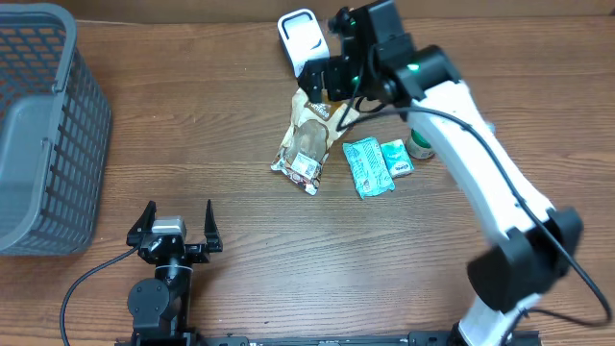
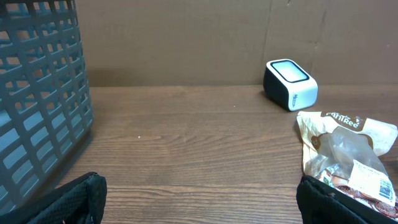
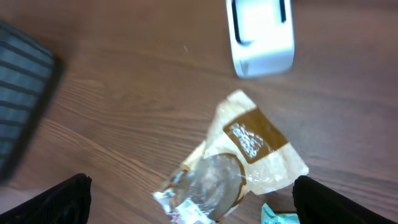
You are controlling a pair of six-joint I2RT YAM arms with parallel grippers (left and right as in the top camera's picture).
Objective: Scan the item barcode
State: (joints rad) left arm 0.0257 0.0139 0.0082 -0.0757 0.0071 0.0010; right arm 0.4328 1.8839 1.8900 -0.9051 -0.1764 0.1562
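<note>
I find the right gripper (image 1: pixel 319 81) hanging over the top end of the brown-and-cream plastic snack bag (image 1: pixel 306 144), jaws spread wide, nothing held. The bag lies flat on the wooden table (image 1: pixel 240 240), near the white box-shaped barcode scanner (image 1: pixel 302 38). The left gripper (image 1: pixel 177 213) sits well apart from both, likewise wide open and empty. A grey plastic mesh basket (image 1: pixel 38 125) stands at the table's left side.

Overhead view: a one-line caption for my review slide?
Right claw open above the brown snack bag near the white scanner; left claw open and empty, right of the grey basket.
</note>
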